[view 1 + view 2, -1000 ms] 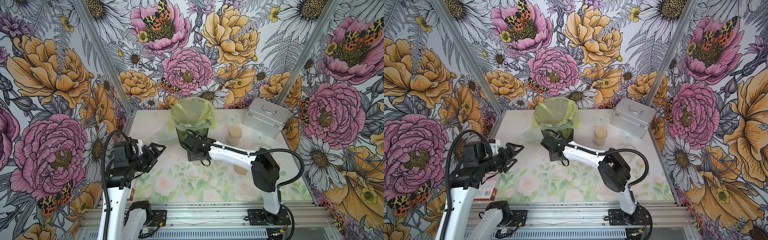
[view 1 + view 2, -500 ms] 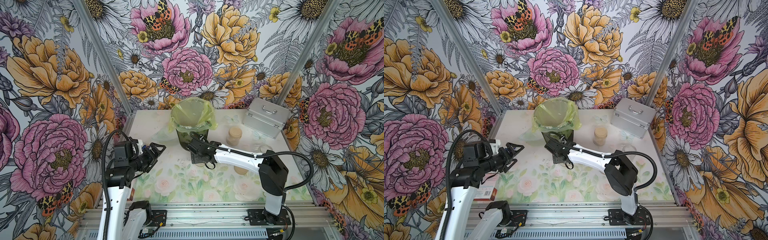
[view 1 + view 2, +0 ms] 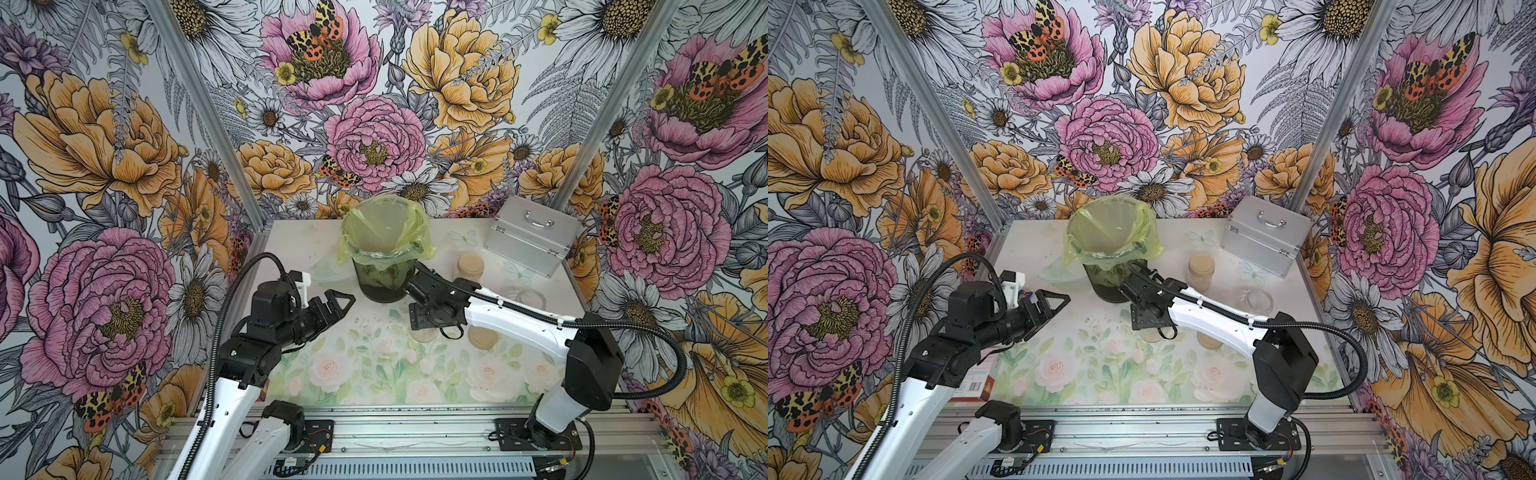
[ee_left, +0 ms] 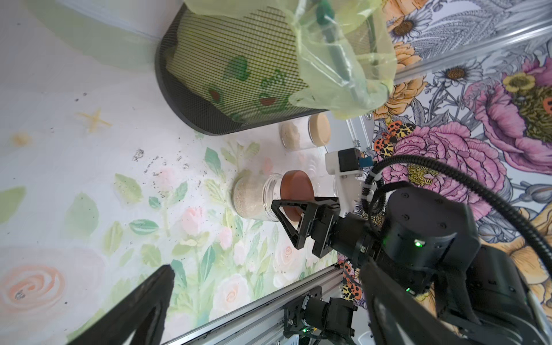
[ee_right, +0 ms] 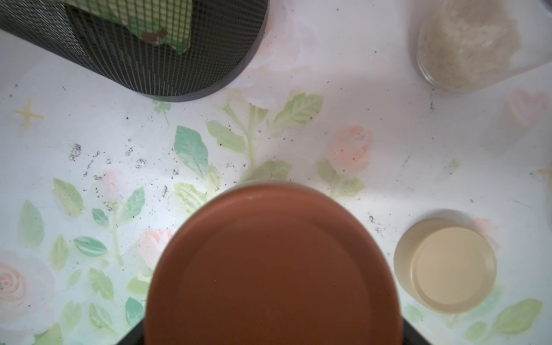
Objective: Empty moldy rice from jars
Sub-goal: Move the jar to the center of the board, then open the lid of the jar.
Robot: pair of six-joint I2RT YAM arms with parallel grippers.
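I see my right gripper (image 4: 294, 209) clamped across the reddish-brown lid (image 5: 268, 268) of an upright jar (image 4: 254, 197) of moldy rice (image 4: 245, 199), just in front of the bin (image 3: 384, 274) on the bench (image 3: 374, 374), while my left gripper (image 3: 334, 303) hangs open and empty nearby.

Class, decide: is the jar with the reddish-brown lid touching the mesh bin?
Apart. The left wrist view shows floral tabletop between the jar and the mesh bin; the right wrist view agrees.
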